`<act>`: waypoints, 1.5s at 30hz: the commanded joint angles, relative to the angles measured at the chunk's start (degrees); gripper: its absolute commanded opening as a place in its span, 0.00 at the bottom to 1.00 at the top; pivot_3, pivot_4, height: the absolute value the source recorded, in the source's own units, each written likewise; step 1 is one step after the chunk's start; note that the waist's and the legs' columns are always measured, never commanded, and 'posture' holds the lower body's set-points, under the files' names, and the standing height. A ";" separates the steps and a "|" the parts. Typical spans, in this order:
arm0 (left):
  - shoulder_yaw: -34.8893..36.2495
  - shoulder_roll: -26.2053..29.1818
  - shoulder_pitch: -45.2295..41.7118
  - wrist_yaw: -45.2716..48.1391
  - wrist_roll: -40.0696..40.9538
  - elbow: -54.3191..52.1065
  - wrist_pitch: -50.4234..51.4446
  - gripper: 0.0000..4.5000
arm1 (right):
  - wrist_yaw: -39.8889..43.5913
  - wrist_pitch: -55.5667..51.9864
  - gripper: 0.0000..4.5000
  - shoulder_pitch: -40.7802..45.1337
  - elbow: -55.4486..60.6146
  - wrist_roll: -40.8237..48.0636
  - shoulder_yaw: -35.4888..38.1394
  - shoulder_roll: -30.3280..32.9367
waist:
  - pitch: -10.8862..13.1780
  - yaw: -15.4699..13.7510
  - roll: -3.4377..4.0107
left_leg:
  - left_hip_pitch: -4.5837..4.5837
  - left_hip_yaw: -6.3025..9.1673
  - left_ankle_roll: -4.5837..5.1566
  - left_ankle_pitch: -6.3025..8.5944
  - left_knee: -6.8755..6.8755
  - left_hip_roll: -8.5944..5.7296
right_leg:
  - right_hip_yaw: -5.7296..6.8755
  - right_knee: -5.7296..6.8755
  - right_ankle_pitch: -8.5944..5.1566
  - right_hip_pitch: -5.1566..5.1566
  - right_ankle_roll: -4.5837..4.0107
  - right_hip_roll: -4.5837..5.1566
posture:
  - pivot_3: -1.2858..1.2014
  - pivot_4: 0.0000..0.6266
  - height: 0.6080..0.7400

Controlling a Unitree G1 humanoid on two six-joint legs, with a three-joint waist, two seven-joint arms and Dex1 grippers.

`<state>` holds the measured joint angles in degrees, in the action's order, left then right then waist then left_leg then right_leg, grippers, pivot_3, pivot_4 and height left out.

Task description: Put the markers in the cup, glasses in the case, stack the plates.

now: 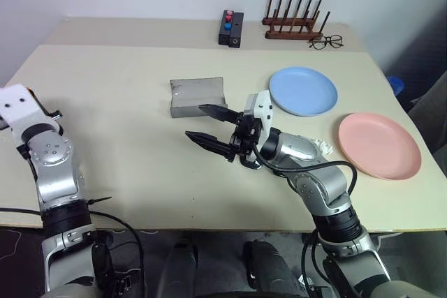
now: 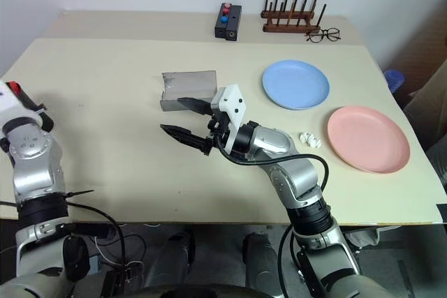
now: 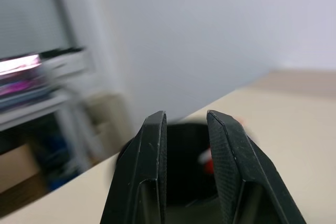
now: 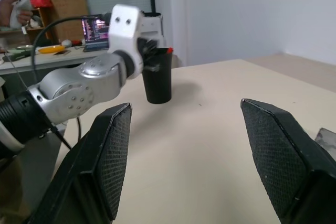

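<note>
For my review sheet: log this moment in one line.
left gripper over cup | right gripper open, empty | plates unstacked

case: grey rectangular box (image 1: 196, 96), lid open, mid-worktop
plates: light blue round plate (image 1: 303, 91) and pink round plate (image 1: 379, 145), lying apart
cup: dark tapered tumbler (image 4: 157, 76), upright, red marker cap (image 4: 169, 50) at its rim

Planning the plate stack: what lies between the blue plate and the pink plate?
Bare tabletop separates the blue plate from the pink plate, seen in the right eye view.
</note>
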<state>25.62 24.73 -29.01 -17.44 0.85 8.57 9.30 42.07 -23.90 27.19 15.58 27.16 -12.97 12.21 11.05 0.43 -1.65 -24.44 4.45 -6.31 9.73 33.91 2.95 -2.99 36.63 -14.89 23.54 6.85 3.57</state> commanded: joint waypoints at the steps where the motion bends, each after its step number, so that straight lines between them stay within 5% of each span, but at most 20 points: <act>1: -6.09 1.67 -5.08 15.12 6.88 -4.28 2.78 0.32 | 0.62 1.25 0.75 1.05 1.04 -0.60 1.29 1.19 | 0.00 0.15 0.00 | 0.00 0.01 -0.01 0.00 0.00 0.00 | 0.01 -0.15 0.04 -0.08 -0.06 0.00 | 0.52 0.24 0.99; 7: -26.31 7.92 -9.07 49.02 12.87 -3.39 20.26 0.90 | 2.82 1.55 0.75 2.58 -0.44 -1.63 4.50 7.13 | 0.06 0.79 0.11 | 0.00 -0.02 0.04 0.02 -0.17 0.00 | -0.01 -0.49 0.11 -0.15 -0.13 0.00 | 0.52 0.24 0.99; 15: -40.57 7.67 -25.09 68.03 4.14 23.83 14.15 0.90 | 9.42 -2.75 0.75 -2.86 8.01 0.18 6.45 20.45 | 0.11 0.73 0.17 | -0.10 -0.02 0.07 0.01 -0.30 0.04 | -0.02 -0.50 0.07 0.03 -0.10 -0.05 | 0.52 0.24 0.99; 24: -44.25 4.44 -33.19 81.34 -2.00 42.57 6.24 0.90 | 6.87 -8.37 0.75 -10.43 17.67 1.23 9.35 26.60 | 0.11 0.57 0.18 | -0.45 -0.04 0.38 0.20 -0.05 0.02 | -0.03 -0.50 -0.01 0.19 0.02 -0.02 | 0.52 0.24 0.99; 32: -42.08 4.78 -34.81 85.34 -2.39 45.70 2.62 0.01 | 5.13 -10.00 0.75 -12.07 19.94 1.20 9.72 27.24 | 0.11 0.54 0.17 | -0.47 -0.04 0.38 0.19 0.07 0.01 | -0.03 -0.48 0.00 0.17 0.00 -0.01 | 0.52 0.24 0.99; 39: -42.05 10.66 -28.73 95.98 -1.69 37.45 -11.05 0.01 | 5.76 -10.28 0.75 -11.55 19.96 1.35 10.03 28.12 | 0.12 0.92 0.19 | -0.48 -0.03 0.39 0.20 0.04 0.02 | -0.04 -0.47 0.01 0.20 0.00 -0.01 | 0.52 0.24 0.99; 45: -41.41 19.25 -18.54 109.03 4.99 17.02 -5.11 0.01 | 7.19 -10.58 0.75 -10.92 19.35 1.45 9.70 29.49 | 0.14 0.51 0.22 | -0.49 -0.04 0.42 0.21 0.01 0.04 | -0.04 -0.41 0.00 0.22 -0.01 -0.01 | 0.52 0.24 0.99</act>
<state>-17.07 41.75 -48.16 88.10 2.53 32.85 2.91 48.74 -34.66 15.69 33.58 27.86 -4.13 40.93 11.20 0.94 -1.43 -24.95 4.42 -5.89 9.94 33.96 2.99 -3.03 36.21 -14.90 23.76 6.83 3.57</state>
